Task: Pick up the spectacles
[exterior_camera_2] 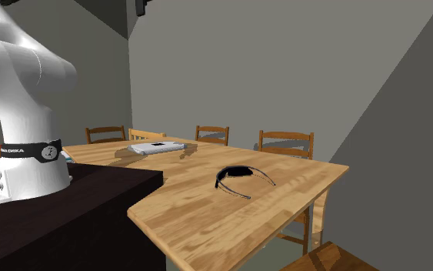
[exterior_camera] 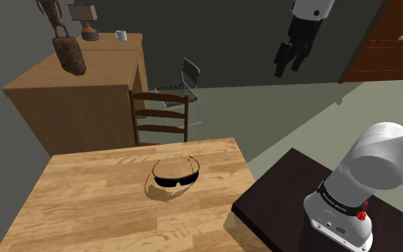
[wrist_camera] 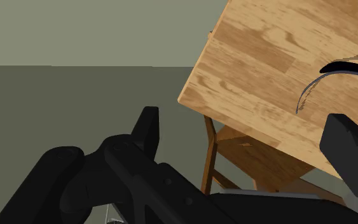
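Observation:
The spectacles [exterior_camera: 176, 176] are dark-lensed with a thin black frame. They lie arms-open near the middle of the wooden table [exterior_camera: 85, 207], lenses toward the table's near side. My gripper [exterior_camera: 288, 71] hangs high in the air, well above the table and off toward the shoulder view's right, with its black fingers [exterior_camera: 280, 68] apart and nothing between them. In the wrist view the gripper [wrist_camera: 246, 118] is open, and one arm and a lens edge of the spectacles [wrist_camera: 343, 66] show on the table [wrist_camera: 260, 70] beyond the right finger [wrist_camera: 349, 153]. The second exterior view has the spectacles [exterior_camera_2: 242, 177] close to the table's far edge.
A wooden chair [exterior_camera: 160, 114] is tucked in at the table's far side, with more chairs [exterior_camera_2: 285, 143] along it. A wooden cabinet [exterior_camera: 71, 86] carries a figurine, lamp and mug. A white flat device [exterior_camera_2: 157, 146] lies on the table. The dark stand [exterior_camera: 285, 193] abuts the table.

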